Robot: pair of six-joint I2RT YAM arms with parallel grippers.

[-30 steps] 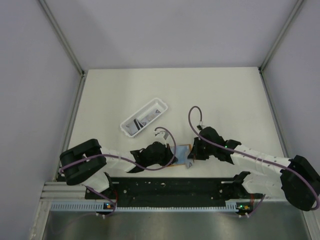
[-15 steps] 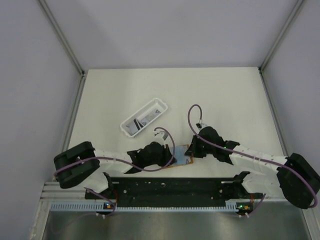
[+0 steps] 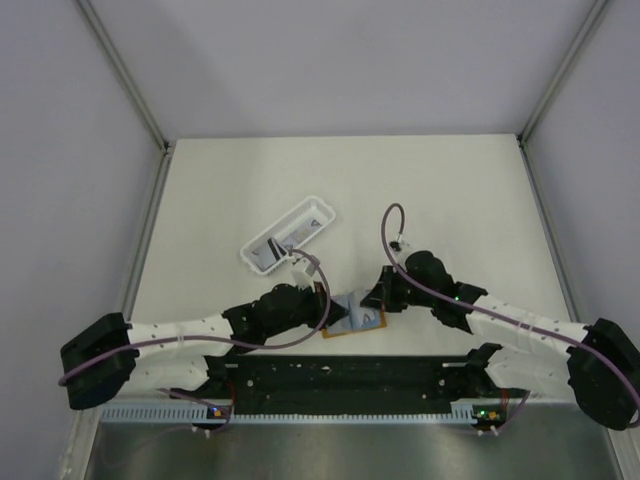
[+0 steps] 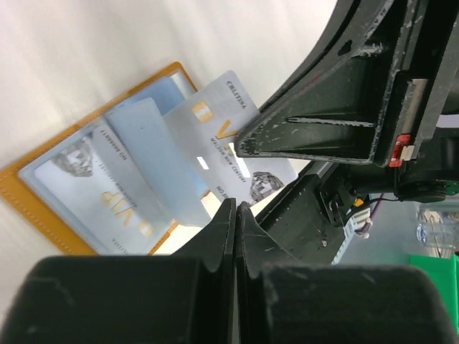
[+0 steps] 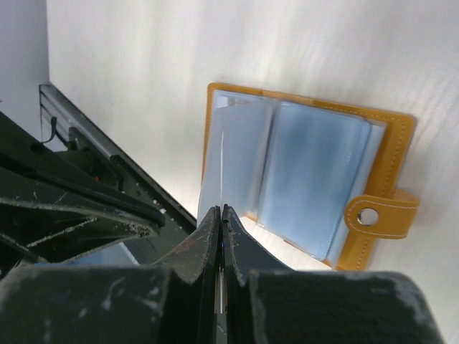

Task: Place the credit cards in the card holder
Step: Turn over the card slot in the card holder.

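The card holder [image 3: 352, 332] lies open near the table's front edge, orange with clear blue-grey sleeves [image 5: 308, 172]. Some sleeves hold cards [image 4: 107, 193]. My right gripper [image 3: 377, 299] [image 5: 220, 208] is shut on one of the credit cards, grey-white with gold lettering [image 4: 215, 122]. That card is tilted over the holder's right half. My left gripper [image 3: 327, 312] [image 4: 235, 206] is shut at the corner of a lifted sleeve [image 4: 161, 165] and appears to pinch it. More credit cards [image 3: 281, 243] lie in the white tray.
The long white tray [image 3: 312, 213] sits behind and left of the holder. A black rail [image 3: 350, 375] with the arm bases runs along the near edge. Grey walls enclose the table.
The left arm has stretched out, its shoulder swinging left while its gripper rose over the holder. The right gripper has edged left with the card.
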